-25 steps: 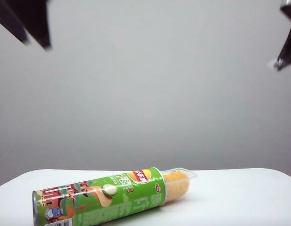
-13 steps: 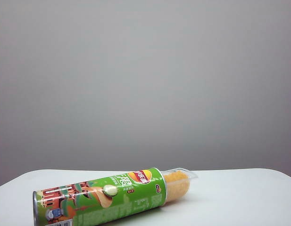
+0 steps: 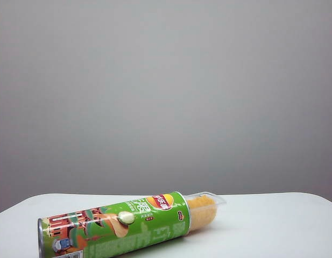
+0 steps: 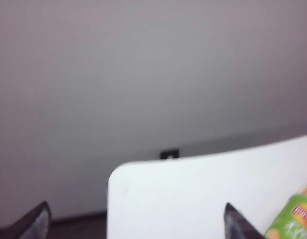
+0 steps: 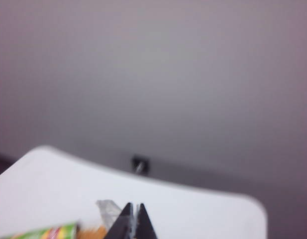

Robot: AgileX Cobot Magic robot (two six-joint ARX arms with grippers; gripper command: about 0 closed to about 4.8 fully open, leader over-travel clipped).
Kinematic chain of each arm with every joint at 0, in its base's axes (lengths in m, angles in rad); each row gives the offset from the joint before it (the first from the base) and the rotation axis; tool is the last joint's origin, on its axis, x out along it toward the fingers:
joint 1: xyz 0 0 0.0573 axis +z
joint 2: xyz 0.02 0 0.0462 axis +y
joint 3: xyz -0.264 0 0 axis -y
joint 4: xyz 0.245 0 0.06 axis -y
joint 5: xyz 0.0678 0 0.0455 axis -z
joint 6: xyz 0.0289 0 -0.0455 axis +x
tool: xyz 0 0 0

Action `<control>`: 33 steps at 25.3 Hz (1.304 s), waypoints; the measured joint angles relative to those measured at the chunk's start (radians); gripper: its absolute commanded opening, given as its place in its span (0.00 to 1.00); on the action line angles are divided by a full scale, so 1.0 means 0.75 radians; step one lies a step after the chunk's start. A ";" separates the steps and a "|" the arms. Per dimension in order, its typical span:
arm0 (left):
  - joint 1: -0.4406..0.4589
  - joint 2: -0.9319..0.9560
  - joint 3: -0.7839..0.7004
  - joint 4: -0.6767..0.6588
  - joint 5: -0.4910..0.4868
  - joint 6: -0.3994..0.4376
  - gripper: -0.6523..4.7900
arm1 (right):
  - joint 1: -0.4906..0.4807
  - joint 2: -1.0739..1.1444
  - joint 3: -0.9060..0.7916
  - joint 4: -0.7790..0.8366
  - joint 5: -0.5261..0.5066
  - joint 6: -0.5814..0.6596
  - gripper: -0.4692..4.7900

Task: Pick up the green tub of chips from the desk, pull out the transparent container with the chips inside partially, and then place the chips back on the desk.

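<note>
My 2 arms have lifted out of the exterior view. The green tub of chips (image 3: 114,227) lies on the desk (image 3: 273,226) with the transparent container (image 3: 204,208) partly out, so the task looks finished. My left gripper (image 4: 136,224) is spread wide and my right gripper (image 5: 133,223) pinched closed, both empty.
</note>
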 measured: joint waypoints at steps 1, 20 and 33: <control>0.000 -0.022 -0.019 0.023 0.008 -0.016 0.83 | 0.000 -0.046 -0.050 0.036 0.020 0.008 0.11; -0.001 -0.146 -0.553 0.577 -0.068 -0.287 0.35 | 0.007 -0.449 -0.772 0.554 0.389 0.363 0.11; -0.001 -0.149 -0.680 0.514 -0.016 -0.143 0.11 | 0.006 -0.452 -0.856 0.351 0.517 0.280 0.11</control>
